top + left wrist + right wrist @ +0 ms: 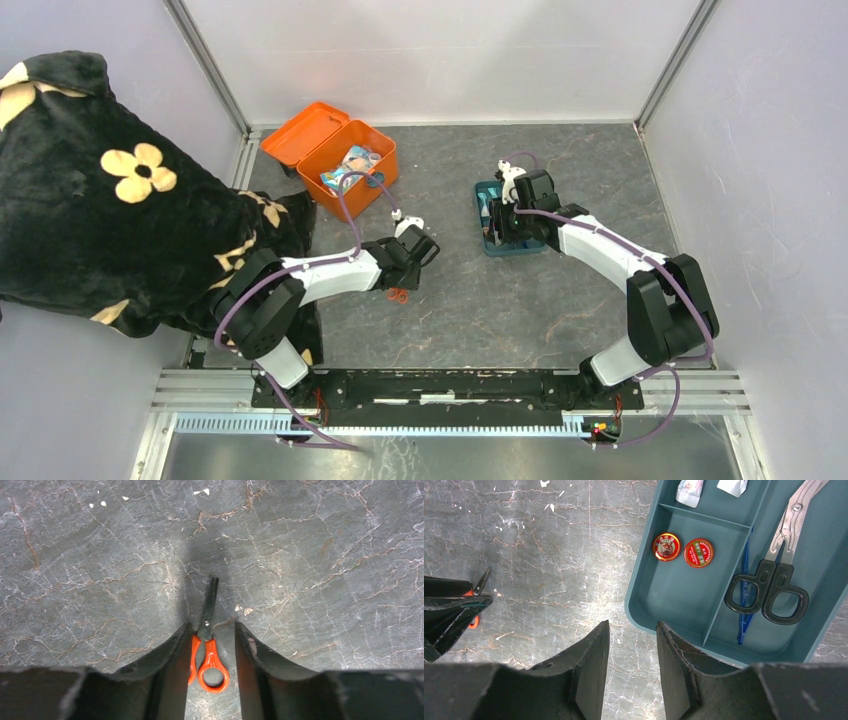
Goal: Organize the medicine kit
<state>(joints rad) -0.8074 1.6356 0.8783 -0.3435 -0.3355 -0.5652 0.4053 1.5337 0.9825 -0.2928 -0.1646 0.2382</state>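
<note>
The orange medicine kit [377, 177] stands open at the back left, lid [298, 133] flat behind it, with blue and white packets inside. Small scissors with orange handles [210, 647] lie on the table between the fingers of my left gripper [212, 625], which is open and low over them. The left handle lies against the left finger. The scissors also show in the top view [397, 296]. My right gripper [632, 622] is open and empty, over the near-left edge of the teal tray [674, 590].
The teal tray [481, 215] holds two red tins [666, 546], black-handled scissors [774, 587], blue tweezers [744, 605] and white packets. A black cloth with yellow flowers [110, 190] covers the left side. Grey walls enclose the table.
</note>
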